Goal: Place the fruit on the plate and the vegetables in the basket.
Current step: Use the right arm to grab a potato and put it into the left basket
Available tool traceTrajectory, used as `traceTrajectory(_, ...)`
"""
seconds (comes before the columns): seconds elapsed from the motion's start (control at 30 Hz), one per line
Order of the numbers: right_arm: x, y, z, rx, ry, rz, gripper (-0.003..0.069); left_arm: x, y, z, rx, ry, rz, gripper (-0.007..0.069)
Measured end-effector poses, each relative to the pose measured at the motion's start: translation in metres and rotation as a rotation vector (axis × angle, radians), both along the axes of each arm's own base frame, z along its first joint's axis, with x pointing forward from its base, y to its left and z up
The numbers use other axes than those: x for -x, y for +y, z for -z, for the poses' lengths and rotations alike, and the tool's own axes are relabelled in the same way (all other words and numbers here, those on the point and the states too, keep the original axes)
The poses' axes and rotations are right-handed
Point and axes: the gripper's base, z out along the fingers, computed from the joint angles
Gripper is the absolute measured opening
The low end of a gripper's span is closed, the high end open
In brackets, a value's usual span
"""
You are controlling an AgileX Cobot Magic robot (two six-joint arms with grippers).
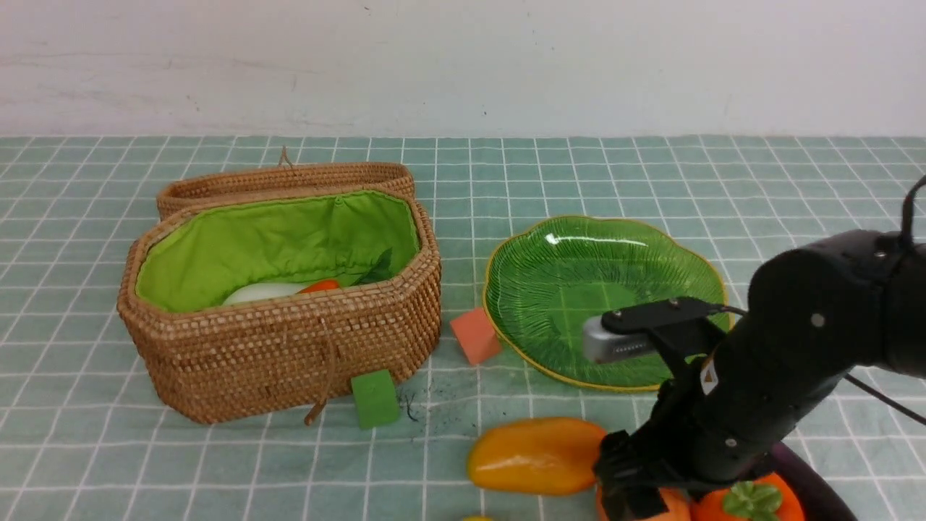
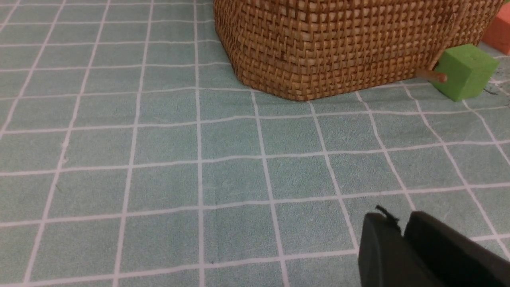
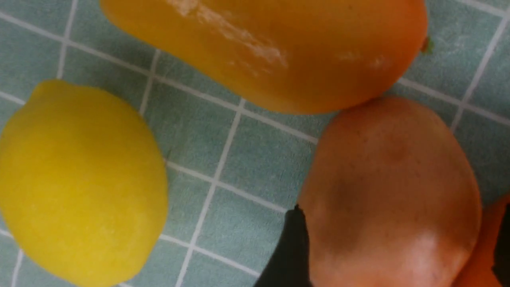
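My right gripper (image 3: pixel 398 243) is open, low over the table's near edge, its jaws on either side of the tan-orange potato (image 3: pixel 390 191); one finger (image 3: pixel 295 247) touches its side. The potato (image 1: pixel 669 506) lies between the oblong mango (image 1: pixel 535 456) and the persimmon (image 1: pixel 752 503), with the purple eggplant (image 1: pixel 810 477) behind. The lemon (image 3: pixel 79 179) lies beside them. The green plate (image 1: pixel 499 253) holds nothing. The wicker basket (image 1: pixel 289 347) holds the white radish (image 1: pixel 260 293) and a red-orange vegetable (image 1: pixel 322 286). My left gripper (image 2: pixel 402 225) is shut and empty, low over the cloth near the basket (image 2: pixel 338 44).
A small orange cube (image 1: pixel 475 336) lies between basket and plate. A small green cube (image 1: pixel 375 398) leans by the basket's front string loop; it also shows in the left wrist view (image 2: pixel 464 71). The basket's lid hangs open behind it.
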Motion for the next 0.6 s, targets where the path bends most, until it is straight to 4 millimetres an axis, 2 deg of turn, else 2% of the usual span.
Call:
traceTrajectory(0.1,-0.004,0.002,0.012,0.017,0.02,-0.014,0.0611,0.0,0.0,0.0,0.0,0.0,0.0,0.0085)
traceTrajectory(0.27,-0.007,0.004,0.014,0.019,0.018,-0.025,0.0573,0.0,0.0,0.0,0.0,0.0,0.0,0.0092)
traceTrajectory(0.47,-0.009,0.007,0.009,0.033,0.056,-0.046,0.0563,0.0,0.0,0.0,0.0,0.0,0.0,0.0094)
traceTrajectory(0.57,-0.01,0.008,0.002,0.05,0.1,-0.045,0.0487,0.0,0.0,0.0,0.0,0.0,0.0,0.01)
traceTrajectory(0.6,-0.011,0.008,-0.002,0.055,0.11,-0.045,0.0487,0.0,0.0,0.0,0.0,0.0,0.0,0.0101)
